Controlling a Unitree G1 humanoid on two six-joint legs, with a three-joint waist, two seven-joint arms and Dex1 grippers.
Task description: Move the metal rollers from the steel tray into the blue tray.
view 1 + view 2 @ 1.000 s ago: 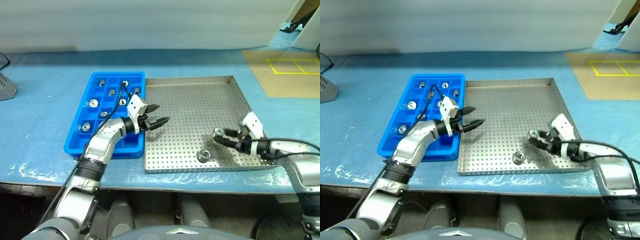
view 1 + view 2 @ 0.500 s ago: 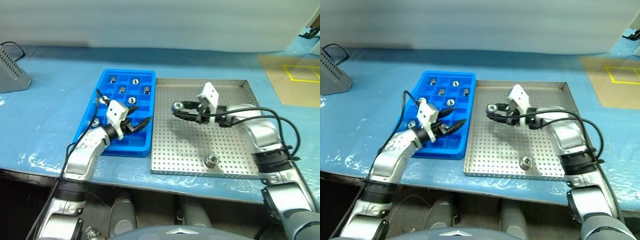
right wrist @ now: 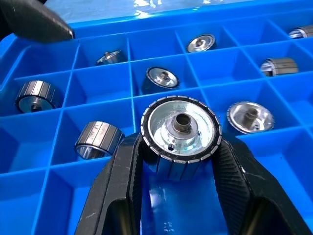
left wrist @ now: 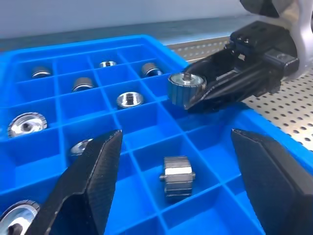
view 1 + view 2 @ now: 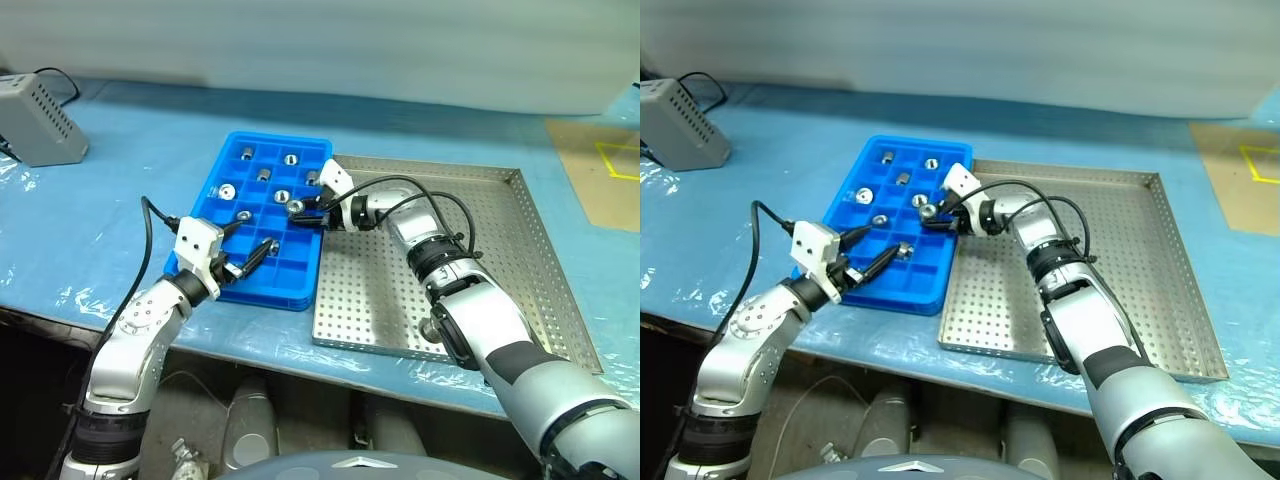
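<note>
Right gripper [image 3: 180, 161] clamps a shiny ribbed metal roller [image 3: 180, 129] above the bright blue gridded plastic tray [image 5: 300, 283]; left gripper [image 4: 181, 191] hovers agape.

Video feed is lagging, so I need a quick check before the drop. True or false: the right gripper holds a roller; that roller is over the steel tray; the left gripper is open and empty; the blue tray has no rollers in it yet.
1. The right gripper holds a metal roller. True.
2. That roller is over the steel tray. False: it hangs over the blue tray.
3. The left gripper is open and empty. True.
4. The blue tray holds no rollers yet. False: several compartments already hold one each.
</note>
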